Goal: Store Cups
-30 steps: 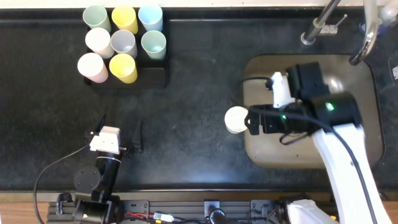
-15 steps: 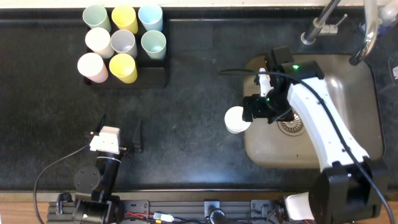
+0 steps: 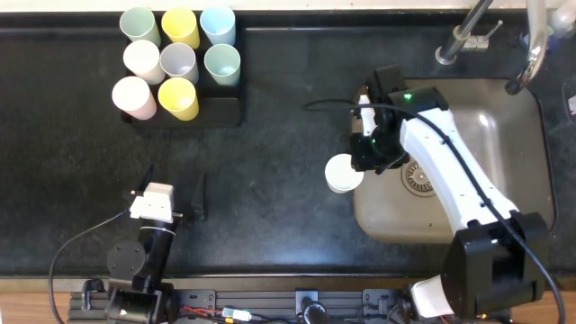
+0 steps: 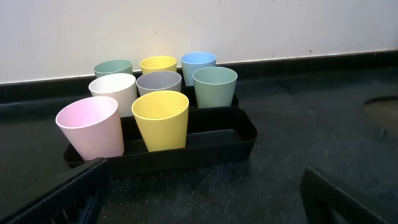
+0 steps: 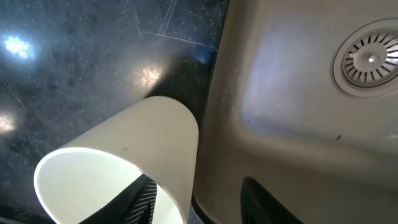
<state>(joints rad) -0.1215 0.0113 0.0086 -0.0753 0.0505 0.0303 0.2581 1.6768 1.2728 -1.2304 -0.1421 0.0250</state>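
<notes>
Right arm pivots over sink [image 3: 508,117], white cup [image 3: 343,173] unmoved | right gripper [image 5: 202,198] open around its rim | light, crushable: gentle rim hold suits | left gripper [image 3: 174,191] spread

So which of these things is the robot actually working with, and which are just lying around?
In use: white cup, between the right gripper's open fingers.
Just there: black tray; eight cups standing in it; sink; tap; left gripper, idle and open.

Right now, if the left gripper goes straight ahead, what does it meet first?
Likely the front wall of the tray, with the front yellow cup right behind it; the height of the left gripper is hard to judge.
</notes>
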